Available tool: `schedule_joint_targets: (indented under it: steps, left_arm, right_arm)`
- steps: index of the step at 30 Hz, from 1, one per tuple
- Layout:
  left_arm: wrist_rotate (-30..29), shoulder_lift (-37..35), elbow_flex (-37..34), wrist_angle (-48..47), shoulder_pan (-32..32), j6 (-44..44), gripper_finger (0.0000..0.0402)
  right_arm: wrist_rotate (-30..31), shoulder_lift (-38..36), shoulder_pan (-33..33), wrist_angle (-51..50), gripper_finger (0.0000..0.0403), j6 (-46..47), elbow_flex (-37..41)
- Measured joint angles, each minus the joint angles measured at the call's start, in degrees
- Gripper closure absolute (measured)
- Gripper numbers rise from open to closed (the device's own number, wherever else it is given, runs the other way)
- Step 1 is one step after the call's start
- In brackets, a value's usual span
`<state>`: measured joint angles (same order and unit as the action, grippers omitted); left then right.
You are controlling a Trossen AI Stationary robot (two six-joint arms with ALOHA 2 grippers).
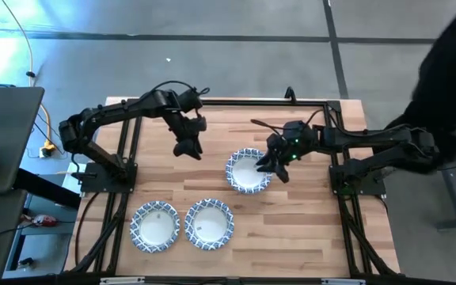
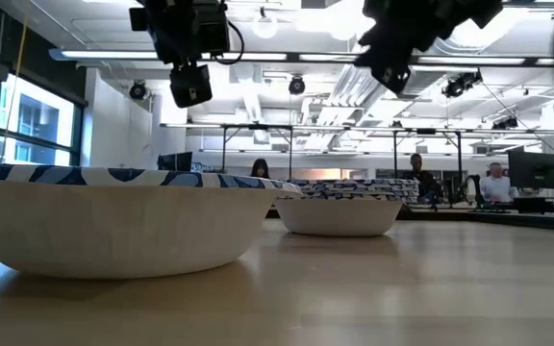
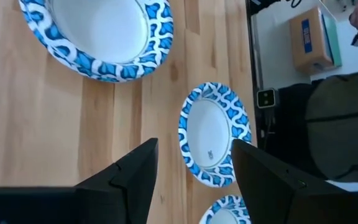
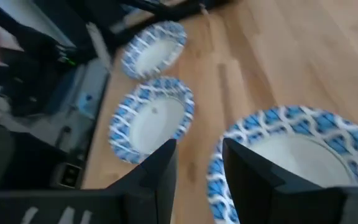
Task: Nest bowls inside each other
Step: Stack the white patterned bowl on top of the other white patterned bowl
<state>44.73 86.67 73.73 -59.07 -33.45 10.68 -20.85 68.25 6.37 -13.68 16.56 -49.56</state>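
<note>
Two bowls (image 1: 156, 225) (image 1: 209, 222) are sitting side by side at the table's (image 1: 307, 222) front edge; a stack (image 1: 248, 171) is sitting mid-table. The right gripper (image 1: 271, 165), fingers apart, is hovering over the stack's rim. The left gripper (image 1: 187, 147), open, is hanging nearby.

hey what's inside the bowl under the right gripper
The bowl under the right gripper shows only a bare white centre, nothing loose inside. In the low view its rim looks layered, as if bowls are nested there; how many cannot be told. The gripper covers part of its edge.

grey floor (image 1: 236, 20), windows (image 2: 27, 125), ceiling lights (image 2: 267, 29)
</note>
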Motion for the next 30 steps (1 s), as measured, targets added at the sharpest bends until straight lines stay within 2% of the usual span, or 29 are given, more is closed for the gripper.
schedule_joint_targets:
  steps: [4,12,18,23,30]
  left_arm:
    - [-0.96,0.0,0.0,-1.85,1.24,-0.35,0.0209]
    - [-4.28,0.0,0.0,-2.51,6.97,-3.04,0.0209]
    - [-11.11,0.85,0.0,-2.47,13.29,-5.76,0.0209]
    - [-11.6,4.37,-0.19,-2.13,16.71,-7.05,0.0209]
    - [-9.65,9.46,-5.2,2.3,18.62,-7.4,0.0209]
  right_arm:
    - [-3.36,-0.02,-0.02,3.15,0.0281,1.19,0.0]
    - [-3.4,-0.02,-0.04,3.22,0.0281,-0.07,0.0]
    - [-2.06,-0.02,-0.04,3.22,0.0281,-1.52,0.0]
    - [-1.67,-0.02,-0.04,3.82,0.0281,-1.6,0.02]
    - [-1.88,-0.12,-0.07,4.54,0.0281,-1.58,0.02]
